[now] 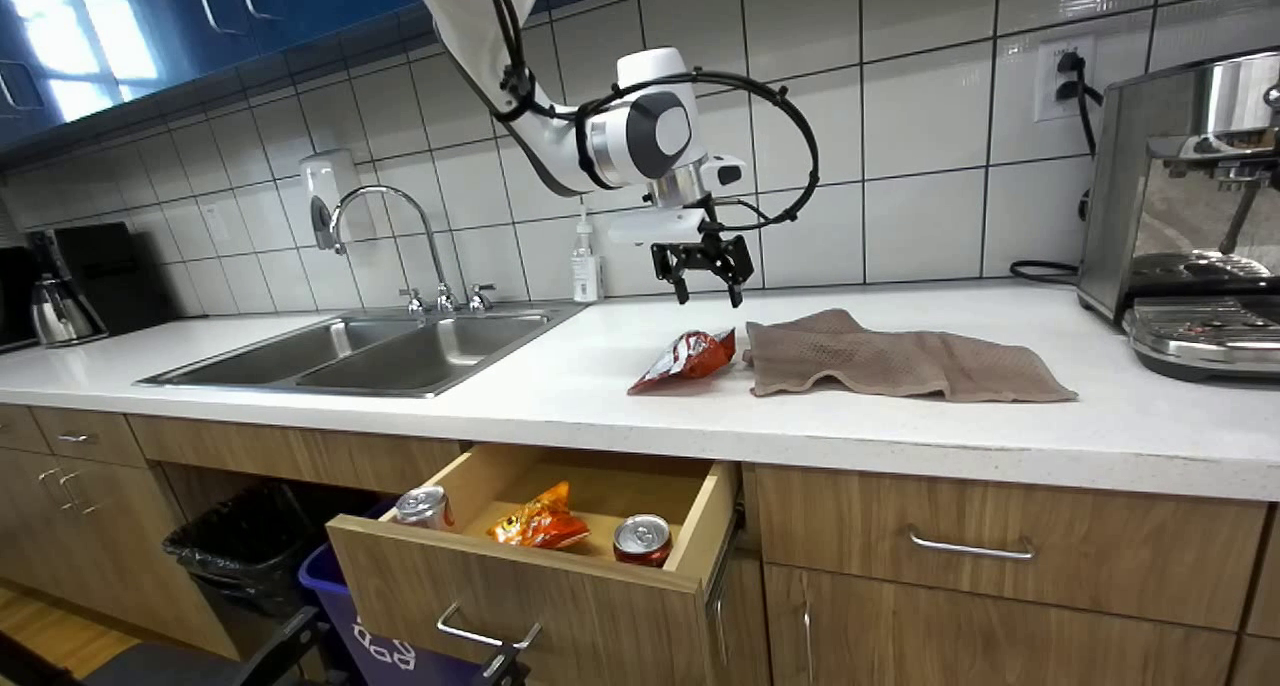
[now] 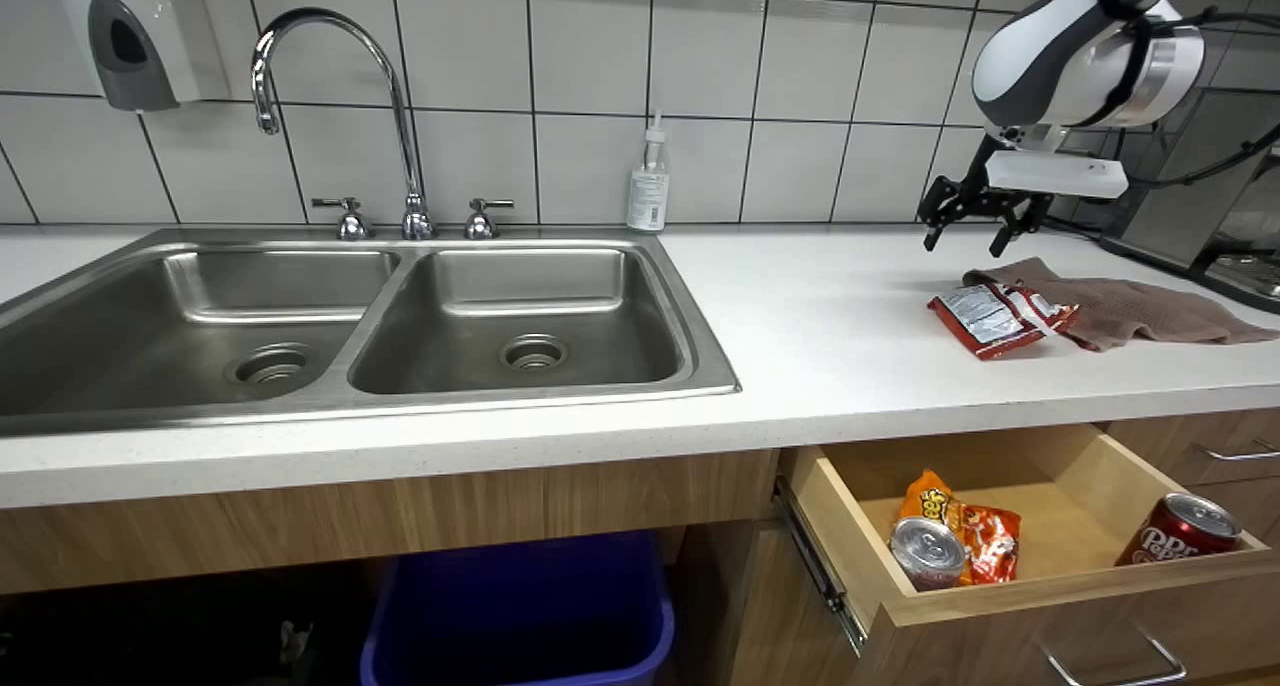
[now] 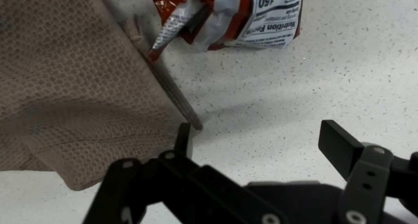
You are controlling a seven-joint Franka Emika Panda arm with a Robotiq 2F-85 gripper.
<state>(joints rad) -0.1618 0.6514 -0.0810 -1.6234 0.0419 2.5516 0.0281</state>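
Hangs above the worktop (image 1: 570, 376) with the gripper (image 1: 709, 296) spread apart. Has a red snack bag (image 3: 235, 18) at top centre of the wrist view, beside a brown cloth (image 3: 65, 70) at left.

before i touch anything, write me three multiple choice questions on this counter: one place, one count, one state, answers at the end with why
1. Where does the red-and-white snack bag lie?
A) in the sink
B) on the espresso machine
C) on the countertop, beside the towel

2. How many other cans share the open drawer with the Dr Pepper can?
A) one
B) three
C) five

3. How is the gripper?
A) shut on the bag
B) open, holding nothing
C) shut, holding nothing

Key:
1 C, both exterior views show the bag there.
2 A, an exterior view shows a second can near the drawer's opposite side.
3 B, the wrist view shows its fingers apart with countertop between them.
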